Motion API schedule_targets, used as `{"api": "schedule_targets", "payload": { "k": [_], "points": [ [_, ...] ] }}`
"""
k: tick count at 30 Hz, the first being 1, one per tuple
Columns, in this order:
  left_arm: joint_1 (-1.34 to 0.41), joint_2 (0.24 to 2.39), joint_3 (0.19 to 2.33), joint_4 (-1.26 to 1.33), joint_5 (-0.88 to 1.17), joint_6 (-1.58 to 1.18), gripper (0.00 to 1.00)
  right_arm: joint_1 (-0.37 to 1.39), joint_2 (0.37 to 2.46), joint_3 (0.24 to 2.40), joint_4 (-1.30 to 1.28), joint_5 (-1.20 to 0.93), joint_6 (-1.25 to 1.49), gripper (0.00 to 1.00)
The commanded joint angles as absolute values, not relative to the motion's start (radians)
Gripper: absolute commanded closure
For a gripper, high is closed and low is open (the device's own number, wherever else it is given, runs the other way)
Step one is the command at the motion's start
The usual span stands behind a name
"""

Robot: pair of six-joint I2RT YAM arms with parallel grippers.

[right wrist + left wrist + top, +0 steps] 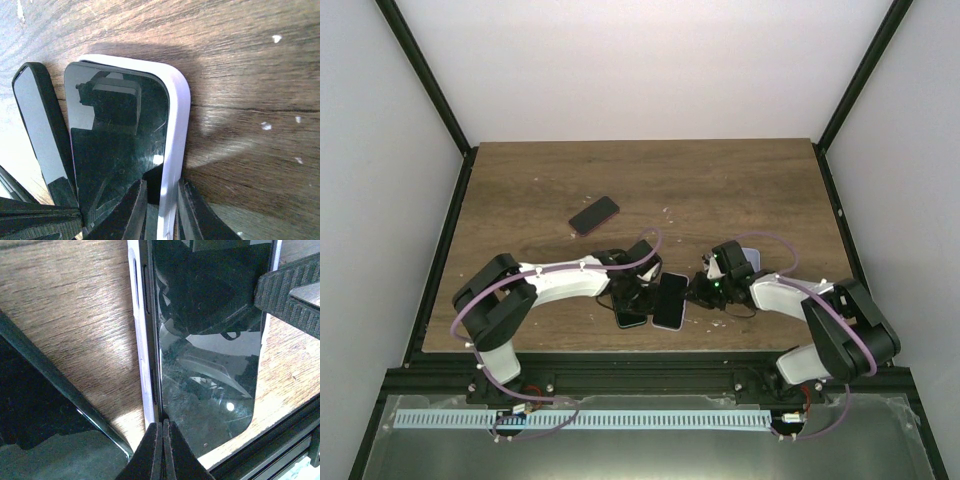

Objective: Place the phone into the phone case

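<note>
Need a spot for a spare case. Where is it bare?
Free: table right of the lone dark phone, to the far edge. Crowded: near middle, where left gripper and right gripper meet at the partly cased phone and black phone.

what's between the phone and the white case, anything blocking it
Nothing visible. The phone lies only partly inside the rim of the white case; the right gripper grips the case's edge, and the left gripper is shut at the seam. A second dark phone lies beside, not between.

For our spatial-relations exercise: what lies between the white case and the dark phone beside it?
Bare table shows between white case and dark phone, clearest in the left wrist view.
</note>
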State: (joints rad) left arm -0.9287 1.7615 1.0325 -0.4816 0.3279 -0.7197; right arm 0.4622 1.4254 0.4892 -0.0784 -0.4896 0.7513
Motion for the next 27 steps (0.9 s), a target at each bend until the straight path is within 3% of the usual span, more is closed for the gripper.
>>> {"api": "schedule_targets", "payload": {
  "k": [1, 6, 13, 16, 22, 27],
  "points": [
    [-0.947, 1.836, 1.021, -0.321, 0.361, -0.756, 1.00, 0.495, 1.515, 0.513, 0.016, -0.406, 0.685, 0.86],
    [-0.946, 1.798, 1.002, -0.278, 0.411, -0.810, 0.96, 0.494, 1.521, 0.560, -0.013, -0.386, 0.621, 0.86],
    [-0.923, 1.753, 0.999, -0.253, 0.458, -0.844, 0.93, 0.494, 1.398, 0.659, -0.290, -0.297, 0.607, 0.70],
    [-0.905, 1.747, 0.999, -0.269, 0.443, -0.838, 0.91, 0.495, 1.328, 0.653, -0.373, -0.309, 0.623, 0.69],
    [-0.881, 1.726, 0.966, -0.262, 0.436, -0.830, 0.88, 0.542, 1.181, 0.561, -0.380, -0.399, 0.718, 0.93],
    [-0.881, 1.730, 0.950, -0.244, 0.451, -0.830, 0.88, 0.617, 1.134, 0.518, -0.368, -0.384, 0.798, 0.99]
  ]
}}
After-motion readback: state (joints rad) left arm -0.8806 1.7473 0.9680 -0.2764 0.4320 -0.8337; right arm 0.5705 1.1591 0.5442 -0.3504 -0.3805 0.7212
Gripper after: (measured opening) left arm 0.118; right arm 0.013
